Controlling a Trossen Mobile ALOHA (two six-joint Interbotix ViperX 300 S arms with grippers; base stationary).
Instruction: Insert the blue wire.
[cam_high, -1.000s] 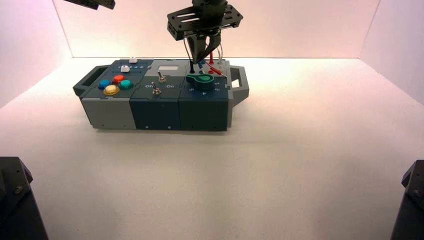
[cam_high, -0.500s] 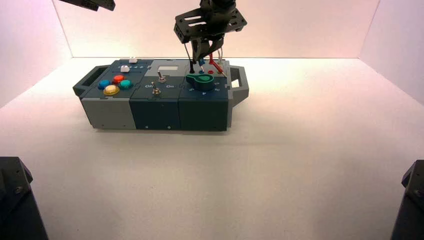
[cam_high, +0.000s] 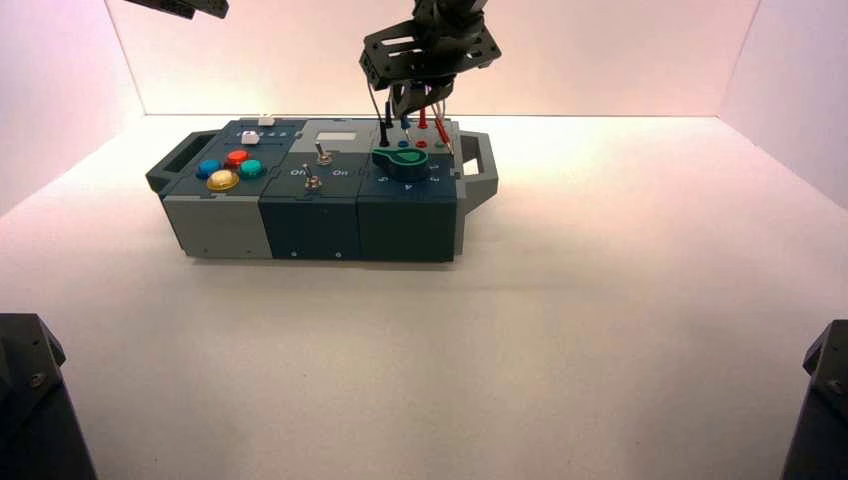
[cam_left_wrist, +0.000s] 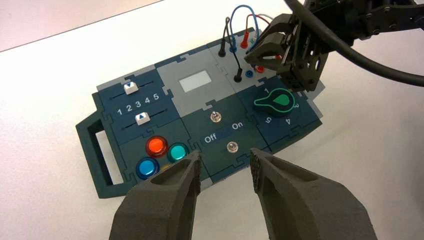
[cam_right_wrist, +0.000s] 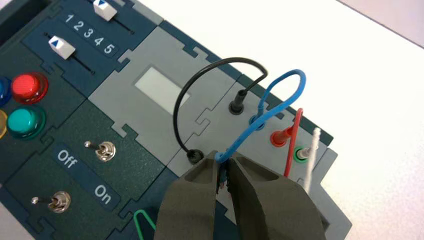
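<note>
The blue wire (cam_right_wrist: 281, 98) arches in a short loop over the wire panel at the box's (cam_high: 310, 215) far right corner. One end sits in a socket in the far row. My right gripper (cam_right_wrist: 223, 172) is shut on its other plug end and holds it just above the near row, next to the black wire's plug (cam_right_wrist: 194, 156). The right gripper also shows in the high view (cam_high: 412, 104) and in the left wrist view (cam_left_wrist: 265, 52). An empty blue socket (cam_left_wrist: 249, 73) lies below it. My left gripper (cam_left_wrist: 225, 165) is open and empty, high above the box's front left.
The black wire (cam_right_wrist: 200, 75), red wire (cam_right_wrist: 294, 135) and white wire (cam_right_wrist: 312, 147) loop beside the blue one. A green knob (cam_left_wrist: 277, 99) sits in front of the sockets. Two toggle switches (cam_right_wrist: 102, 150), two sliders and coloured buttons (cam_left_wrist: 156, 146) lie further left.
My right gripper has shifted a little right and back over the wire panel, with the blue wire's plug end in it. The left arm has not moved.
</note>
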